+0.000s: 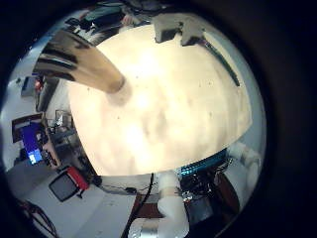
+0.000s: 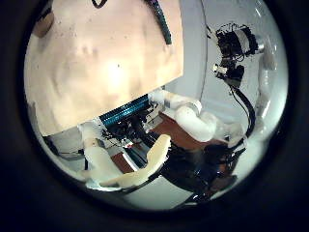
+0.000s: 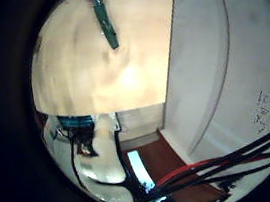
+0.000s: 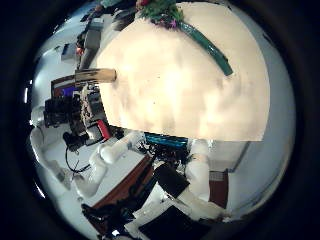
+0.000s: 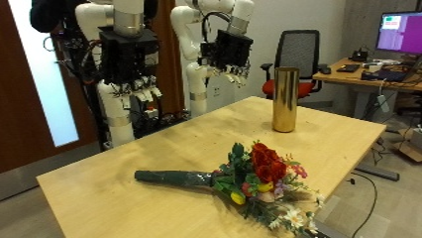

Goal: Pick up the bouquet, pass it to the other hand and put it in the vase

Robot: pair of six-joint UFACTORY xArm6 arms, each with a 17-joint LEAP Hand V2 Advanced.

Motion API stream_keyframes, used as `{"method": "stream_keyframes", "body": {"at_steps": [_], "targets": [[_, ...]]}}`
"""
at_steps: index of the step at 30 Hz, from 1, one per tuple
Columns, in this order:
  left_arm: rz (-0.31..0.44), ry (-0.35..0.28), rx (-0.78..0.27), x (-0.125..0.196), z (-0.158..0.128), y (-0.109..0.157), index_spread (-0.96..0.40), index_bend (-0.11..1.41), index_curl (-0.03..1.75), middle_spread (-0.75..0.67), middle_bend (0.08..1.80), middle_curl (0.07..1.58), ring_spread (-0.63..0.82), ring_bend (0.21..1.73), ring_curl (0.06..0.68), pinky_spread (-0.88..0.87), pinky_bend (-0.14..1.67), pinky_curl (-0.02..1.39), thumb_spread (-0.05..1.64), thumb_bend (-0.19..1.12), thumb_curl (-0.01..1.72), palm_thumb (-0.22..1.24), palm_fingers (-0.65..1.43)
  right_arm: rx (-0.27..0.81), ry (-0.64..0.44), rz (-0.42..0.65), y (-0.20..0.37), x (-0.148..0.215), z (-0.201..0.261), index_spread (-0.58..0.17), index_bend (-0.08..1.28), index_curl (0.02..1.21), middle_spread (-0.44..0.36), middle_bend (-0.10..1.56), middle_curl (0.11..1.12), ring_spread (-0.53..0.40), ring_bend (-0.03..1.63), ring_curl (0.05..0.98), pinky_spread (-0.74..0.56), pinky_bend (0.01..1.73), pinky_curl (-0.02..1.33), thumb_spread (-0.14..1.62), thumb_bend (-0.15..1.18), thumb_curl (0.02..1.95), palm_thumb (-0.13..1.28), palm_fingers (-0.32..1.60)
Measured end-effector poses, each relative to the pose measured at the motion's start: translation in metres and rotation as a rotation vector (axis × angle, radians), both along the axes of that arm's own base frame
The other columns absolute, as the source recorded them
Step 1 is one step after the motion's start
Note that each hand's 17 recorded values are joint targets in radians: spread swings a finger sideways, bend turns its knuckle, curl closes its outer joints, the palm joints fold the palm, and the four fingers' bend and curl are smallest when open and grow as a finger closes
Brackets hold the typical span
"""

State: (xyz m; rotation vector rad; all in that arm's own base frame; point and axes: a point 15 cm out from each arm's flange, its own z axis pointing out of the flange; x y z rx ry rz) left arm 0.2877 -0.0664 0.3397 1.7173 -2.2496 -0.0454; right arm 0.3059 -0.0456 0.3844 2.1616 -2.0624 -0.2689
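Bouquet lies flat on the table, vase upright well apart; left hand and right hand hang above, fingers relaxed, empty

Light wooden table, bare grain, pale top; landmark for the rest. Behind its far corner: black office chair with red seat, mesh back upright. Beyond the chair, further from the table: wooden desk carrying small clutter, with a lit monitor showing purple and pink at its far end. Behind the table's opposite side: dark brown door with a tall pale glass strip. Grey floor below the table's edge near the desk.
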Motion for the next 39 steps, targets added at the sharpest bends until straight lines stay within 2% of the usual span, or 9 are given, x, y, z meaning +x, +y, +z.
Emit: {"method": "stream_keyframes", "body": {"at_steps": [9,17,25,26,31,36,39], "targets": [[-0.012,-0.008,0.004,0.011,0.008,0.0,0.32,0.15,0.25,0.55,0.18,0.25,0.59,0.39,0.224,0.51,0.2,0.33,0.82,-0.04,0.31,0.29,-0.05,0.006,0.006,-0.007,-0.002,0.007,-0.002,-0.178,0.14,0.23,0.197,0.21,0.33,0.198,0.43,0.27,0.29,0.43,0.32,0.99,-0.03,0.31,0.41,0.04],[-0.077,0.026,0.014,0.017,-0.003,0.001,0.32,0.16,0.26,0.55,0.18,0.25,0.59,0.38,0.224,0.51,0.2,0.32,0.82,-0.04,0.31,0.29,-0.04,0.008,0.015,-0.028,-0.004,0.01,-0.003,-0.162,0.15,0.23,0.203,0.22,0.33,0.211,0.45,0.267,0.32,0.48,0.33,1.01,-0.02,0.3,0.39,0.07],[-0.124,0.016,0.011,0.029,-0.003,-0.004,0.32,0.16,0.27,0.55,0.18,0.25,0.59,0.38,0.224,0.51,0.2,0.32,0.83,-0.03,0.31,0.29,-0.04,-0.014,0.021,-0.181,-0.016,0.037,-0.02,-0.14,0.15,0.24,0.21,0.21,0.33,0.204,0.47,0.26,0.31,0.47,0.31,1.02,-0.03,0.3,0.38,0.09],[-0.127,0.011,0.011,0.032,-0.002,-0.005,0.32,0.16,0.27,0.54,0.18,0.25,0.59,0.38,0.224,0.51,0.2,0.32,0.83,-0.03,0.31,0.29,-0.04,-0.009,0.013,-0.201,-0.017,0.042,-0.023,-0.155,0.14,0.24,0.189,0.23,0.33,0.201,0.47,0.259,0.32,0.47,0.31,1.02,-0.03,0.3,0.38,0.11],[-0.144,0.006,0.014,0.036,-0.001,-0.004,0.32,0.16,0.27,0.54,0.18,0.25,0.59,0.37,0.224,0.51,0.2,0.32,0.83,-0.03,0.31,0.3,-0.04,0.053,-0.099,-0.3,-0.013,0.08,-0.033,-0.132,0.16,0.24,0.205,0.26,0.34,0.199,0.48,0.253,0.31,0.46,0.3,1.02,-0.03,0.3,0.38,0.15],[-0.149,0.009,0.013,0.041,-0.003,-0.004,0.32,0.16,0.27,0.54,0.18,0.25,0.59,0.37,0.224,0.51,0.2,0.32,0.84,-0.03,0.31,0.3,-0.04,0.076,-0.03,-0.37,-0.009,0.082,-0.088,-0.096,0.14,0.24,0.213,0.27,0.34,0.199,0.5,0.255,0.32,0.48,0.3,1.02,-0.03,0.3,0.38,0.14],[-0.152,0.024,0.013,0.044,-0.007,-0.005,0.32,0.16,0.27,0.53,0.18,0.25,0.59,0.37,0.225,0.51,0.2,0.32,0.84,-0.03,0.31,0.3,-0.04,0.079,-0.067,-0.397,-0.011,0.097,-0.103,-0.084,0.14,0.23,0.222,0.27,0.34,0.2,0.52,0.254,0.32,0.49,0.3,1.02,-0.03,0.3,0.38,0.14]]}}
